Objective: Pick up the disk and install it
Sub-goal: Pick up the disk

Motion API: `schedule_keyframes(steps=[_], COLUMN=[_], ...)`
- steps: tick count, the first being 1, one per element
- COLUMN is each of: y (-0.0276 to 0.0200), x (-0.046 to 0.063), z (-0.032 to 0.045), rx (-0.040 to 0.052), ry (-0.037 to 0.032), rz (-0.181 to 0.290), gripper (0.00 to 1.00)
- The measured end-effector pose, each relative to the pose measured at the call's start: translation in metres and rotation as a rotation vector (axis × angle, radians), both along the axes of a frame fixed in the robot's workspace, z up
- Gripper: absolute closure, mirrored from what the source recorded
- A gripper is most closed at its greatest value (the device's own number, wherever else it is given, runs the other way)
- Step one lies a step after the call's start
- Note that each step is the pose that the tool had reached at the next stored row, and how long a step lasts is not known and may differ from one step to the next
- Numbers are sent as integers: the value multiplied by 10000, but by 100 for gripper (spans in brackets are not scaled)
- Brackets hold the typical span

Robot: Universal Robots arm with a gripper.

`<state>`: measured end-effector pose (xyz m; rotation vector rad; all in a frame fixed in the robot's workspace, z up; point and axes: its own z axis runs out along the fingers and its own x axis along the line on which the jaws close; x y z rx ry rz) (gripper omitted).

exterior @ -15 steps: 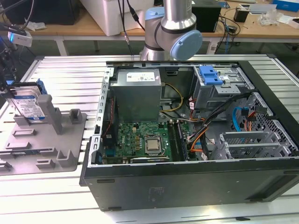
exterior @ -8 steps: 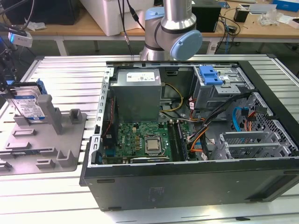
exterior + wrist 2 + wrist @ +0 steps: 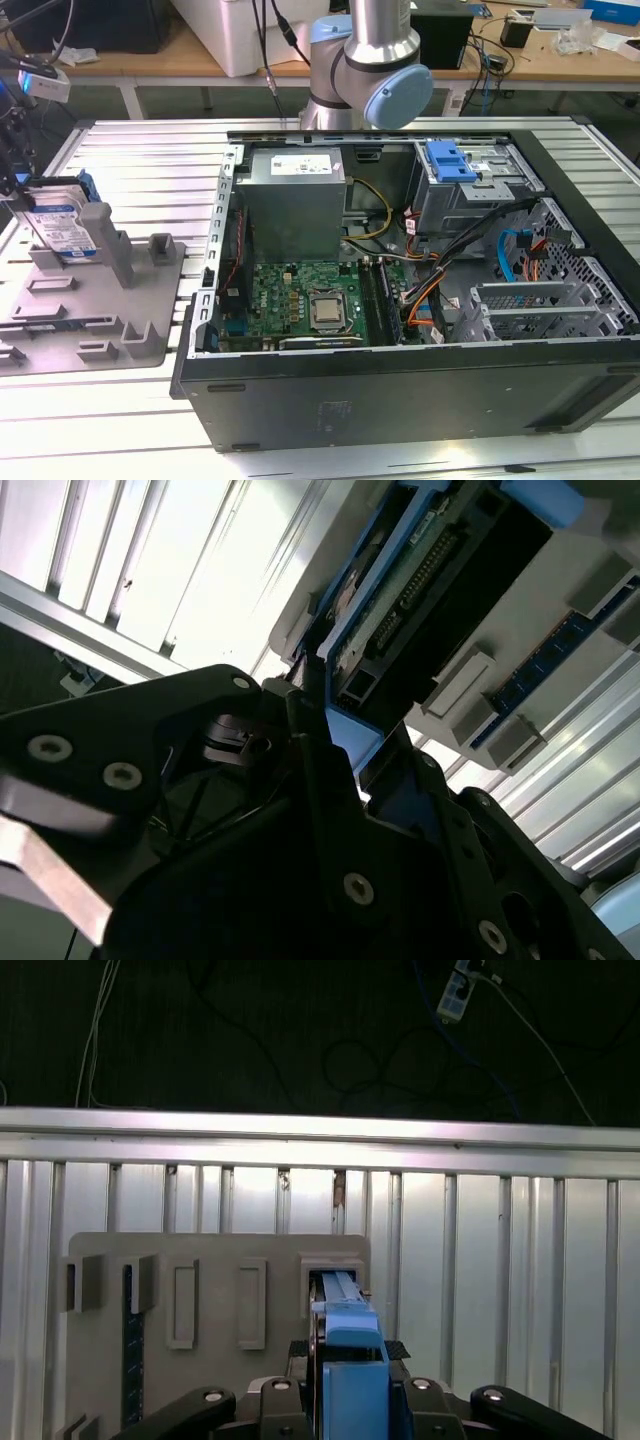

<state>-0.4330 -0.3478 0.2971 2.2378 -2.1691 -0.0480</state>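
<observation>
Computer case lay open, grey fixture just beside it on the exterior view's left. The disk stood on edge in that fixture, long axis upright, upper edge clamped between the fingers of the gripper.

I can read no text from here. The disk carries a white-and-blue label and the grey power-supply box a white sticker, their print too small to tell.
</observation>
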Motion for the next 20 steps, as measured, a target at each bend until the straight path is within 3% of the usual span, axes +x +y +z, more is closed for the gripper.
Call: schedule_keyframes(steps=[11, 20], y=[1, 2], x=[0, 0], z=[-13, 140], rx=[1, -68], ry=[-3, -2], rz=[0, 0], gripper=[63, 63])
